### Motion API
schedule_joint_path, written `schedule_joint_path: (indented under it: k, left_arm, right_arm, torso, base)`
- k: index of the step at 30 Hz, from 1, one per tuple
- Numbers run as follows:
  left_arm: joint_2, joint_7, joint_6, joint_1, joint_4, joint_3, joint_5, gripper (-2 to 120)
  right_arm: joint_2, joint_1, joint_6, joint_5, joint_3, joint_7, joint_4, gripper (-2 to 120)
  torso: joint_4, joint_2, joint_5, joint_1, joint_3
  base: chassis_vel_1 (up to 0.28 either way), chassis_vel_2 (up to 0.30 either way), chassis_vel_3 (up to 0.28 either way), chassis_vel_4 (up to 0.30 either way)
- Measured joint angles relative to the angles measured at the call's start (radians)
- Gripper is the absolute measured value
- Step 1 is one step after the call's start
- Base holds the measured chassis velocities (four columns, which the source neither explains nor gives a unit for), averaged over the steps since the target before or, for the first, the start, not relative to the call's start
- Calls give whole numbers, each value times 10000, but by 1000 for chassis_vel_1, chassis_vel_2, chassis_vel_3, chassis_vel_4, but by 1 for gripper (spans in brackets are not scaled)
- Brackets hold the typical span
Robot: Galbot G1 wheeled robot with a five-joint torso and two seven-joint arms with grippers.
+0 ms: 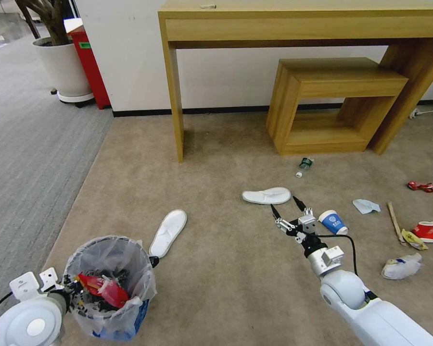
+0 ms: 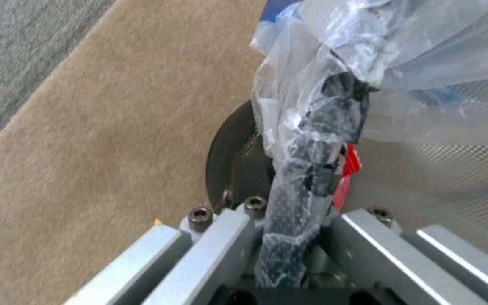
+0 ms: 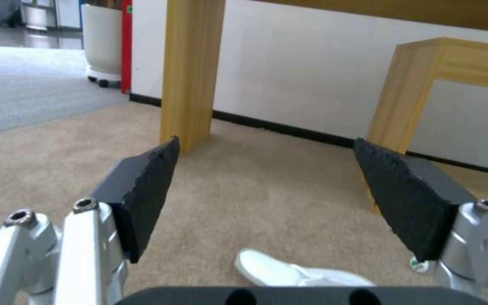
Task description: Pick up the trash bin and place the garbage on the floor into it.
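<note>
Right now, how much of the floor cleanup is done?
Partly done: the trash bin, held at its rim by the left gripper, already holds red wrappers. The open right gripper hangs by the far slipper. Both slippers, paper cup, bottle, tissue remain.

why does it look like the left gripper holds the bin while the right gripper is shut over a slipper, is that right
Not quite. The left gripper holds the bin, but the right gripper is open over the slipper; the right wrist view shows its jaws spread wide.
</note>
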Motion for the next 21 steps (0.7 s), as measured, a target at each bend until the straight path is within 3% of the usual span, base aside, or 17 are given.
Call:
schedule_joint_path:
  k: [10, 21]
  left_arm:
    - [90, 15, -18, -10, 7, -113, -20, 0]
    - [48, 26, -31, -42, 47, -45, 10, 0]
  right_arm:
    - [35, -1, 8, -61, -1, 3, 7, 80]
    - [74, 25, 74, -144, -31, 13, -24, 80]
  torso:
    - [0, 0, -1, 4, 3]
    - [0, 0, 1, 2, 0]
  base:
    - [-155, 165, 142, -151]
    - [-29, 28, 25, -32]
